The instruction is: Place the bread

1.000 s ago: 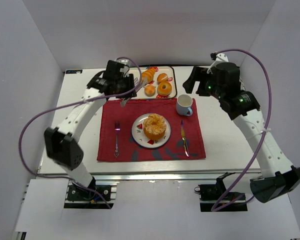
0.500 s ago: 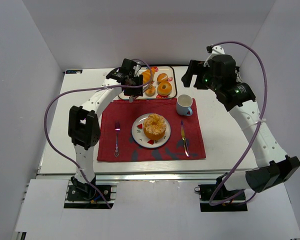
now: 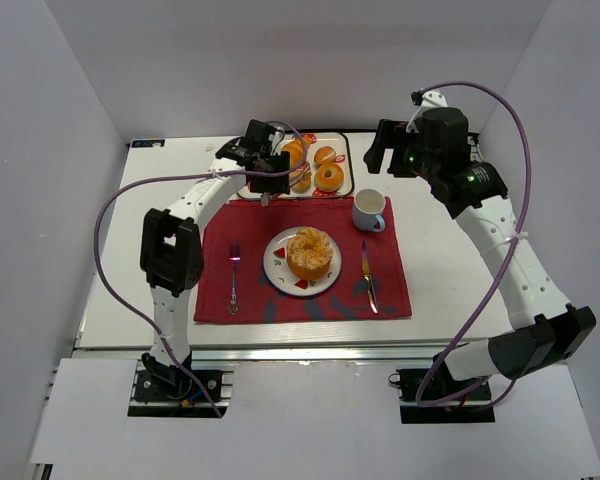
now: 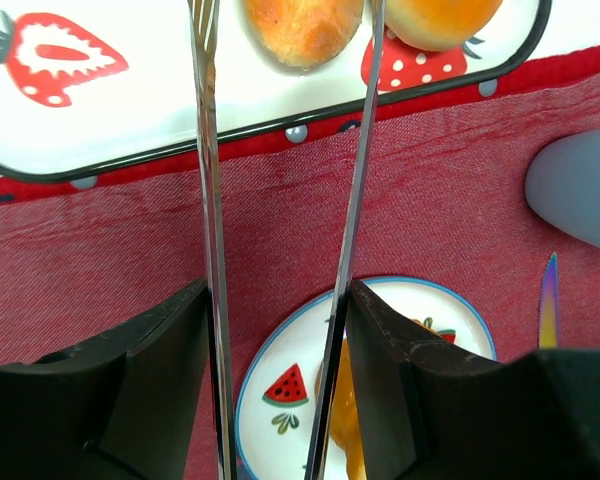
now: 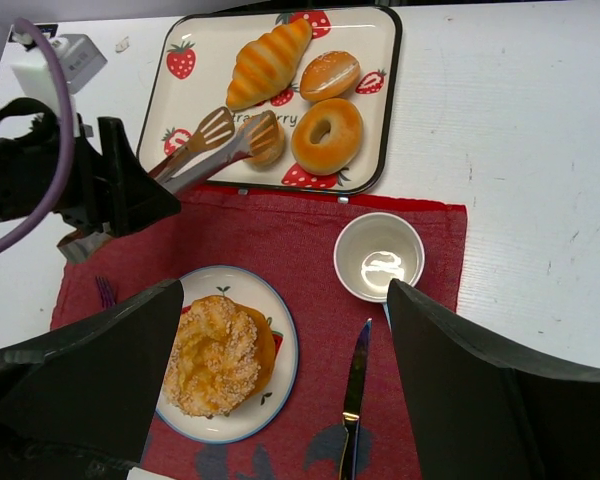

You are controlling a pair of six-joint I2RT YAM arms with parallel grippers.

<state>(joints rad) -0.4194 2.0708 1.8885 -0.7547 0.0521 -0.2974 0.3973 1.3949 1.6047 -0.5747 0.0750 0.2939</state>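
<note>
The large ring-shaped loaf (image 3: 310, 253) lies on the white plate (image 3: 278, 262), and shows in the right wrist view (image 5: 218, 355). The small round bun (image 3: 300, 180) sits at the front of the strawberry tray (image 3: 344, 160). My left gripper (image 3: 263, 160) holds metal tongs (image 4: 208, 200). The tongs' open tips straddle the small bun (image 4: 302, 25) (image 5: 272, 148); I cannot tell whether they touch it. My right gripper (image 3: 385, 152) is open and empty, high above the cup and plate (image 5: 285, 370).
The tray (image 5: 390, 60) also holds a croissant (image 5: 268, 62), an oval roll (image 5: 330, 75) and a glazed donut (image 5: 327, 135). On the red placemat (image 3: 240, 230) are a fork (image 3: 234, 275), a knife (image 3: 367, 275) and a light blue cup (image 3: 369, 208).
My left arm has swung right and brought the tongs over the tray to the small bun. My right arm has shifted slightly back. The loaf has not moved.
</note>
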